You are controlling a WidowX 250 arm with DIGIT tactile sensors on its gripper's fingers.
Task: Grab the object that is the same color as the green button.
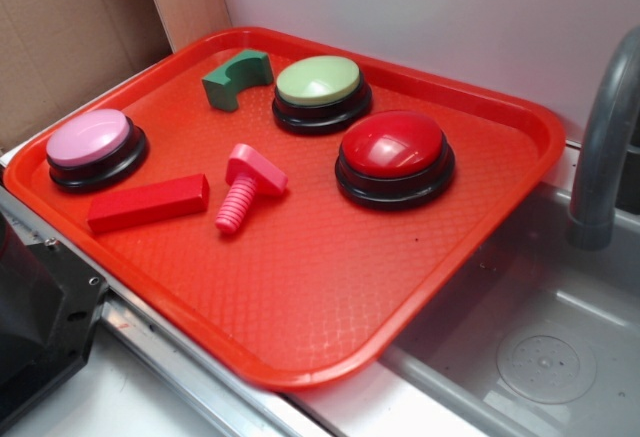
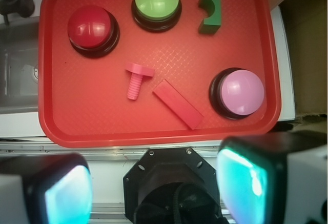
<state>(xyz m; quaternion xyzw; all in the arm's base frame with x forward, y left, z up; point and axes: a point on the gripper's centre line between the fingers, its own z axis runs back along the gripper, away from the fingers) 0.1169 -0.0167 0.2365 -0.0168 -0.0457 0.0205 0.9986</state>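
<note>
Surveying the exterior view first: a red tray (image 1: 500, 122) rests beside a metal sink (image 1: 545, 357), and the dark green arch block (image 1: 236, 78) lies near the tray's far rim, just beside the green button (image 1: 320, 83) but not touching it, its notch facing sideways toward that button. A pink button (image 1: 92, 141), a red button (image 1: 394, 149), a red bar (image 1: 148, 203) and a pink bolt (image 1: 244, 186) occupy the rest of the tray, all well apart from the block; the gripper itself cannot be made out here. Turning to the wrist view: the gripper (image 2: 156, 185) hangs off the tray's near edge with its two pads spread wide and nothing between them, so no grasp has begun. The block sits at the opposite rim, with the notch turned toward the green button. Assessed risks: the target is a much darker green than the pale dome, so colour matching could send the approach to the button itself; the small gap between block and button leaves little room for a pad, and a descent on that side could strike or press the dome; closing across the notch rather than the flat faces could let the block twist out.
</note>
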